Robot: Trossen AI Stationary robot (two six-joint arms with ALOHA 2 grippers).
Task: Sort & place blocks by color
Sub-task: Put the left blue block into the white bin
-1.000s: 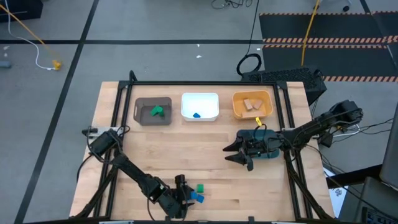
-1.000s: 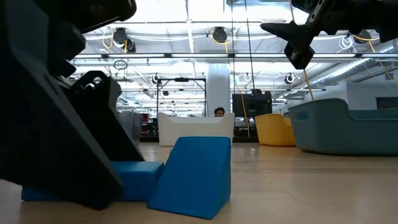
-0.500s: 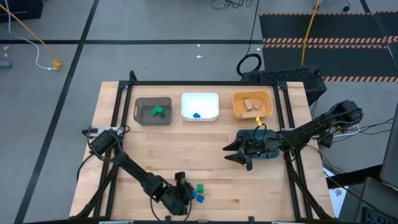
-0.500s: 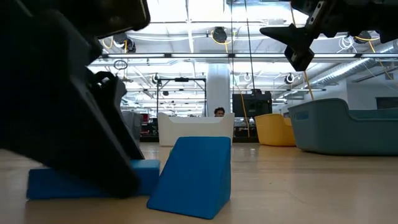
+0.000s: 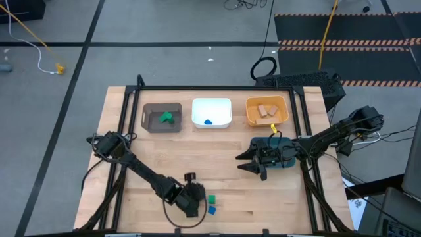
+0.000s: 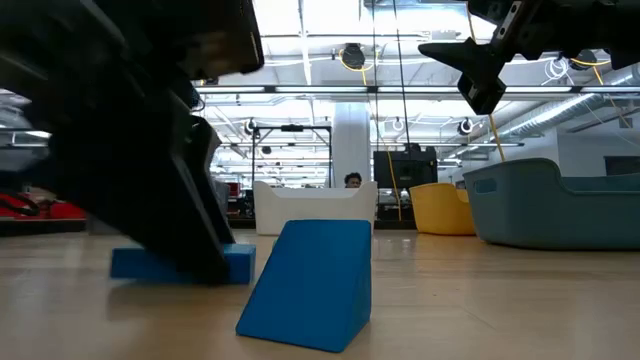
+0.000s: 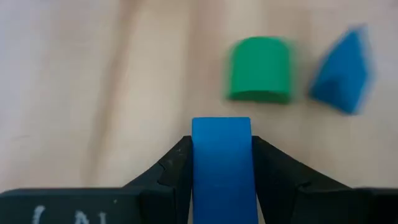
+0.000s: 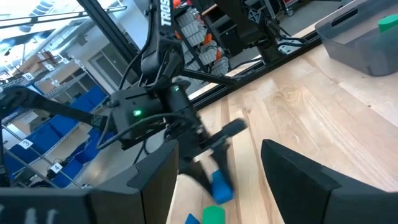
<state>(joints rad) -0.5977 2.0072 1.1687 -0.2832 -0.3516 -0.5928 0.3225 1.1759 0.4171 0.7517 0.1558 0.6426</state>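
My left gripper (image 5: 191, 199) is near the table's near edge, shut on a small blue bar block (image 7: 222, 163). Just to its right, a green block (image 5: 212, 198) and a blue wedge block (image 5: 212, 210) rest on the wood. The wedge (image 6: 310, 285) stands on its broad face close to the low camera, and the bar (image 6: 180, 263) shows behind it under the dark fingers. My right gripper (image 5: 245, 164) hangs open and holds nothing, above the table by the teal bin (image 5: 276, 158). My left gripper pinches the blue bar's two long sides (image 7: 199, 155) between its two fingers (image 7: 177, 165). The fingers lie along the bar, whose free end sticks out past their tips. The bar sits level; I cannot tell whether its underside touches the table.
Three bins line the far side: a brown one (image 5: 152, 125) with green blocks, a white one (image 5: 211, 103) with a blue block, and an orange one (image 5: 285, 118) with pale wooden blocks. Bare wood lies between the bins and the left gripper.
My left gripper has shut on the blue bar and taken hold of it. It has then carried the bar a little away from the near edge, so in the low view the bar sits higher and smaller. The wedge and the green block have stayed put.
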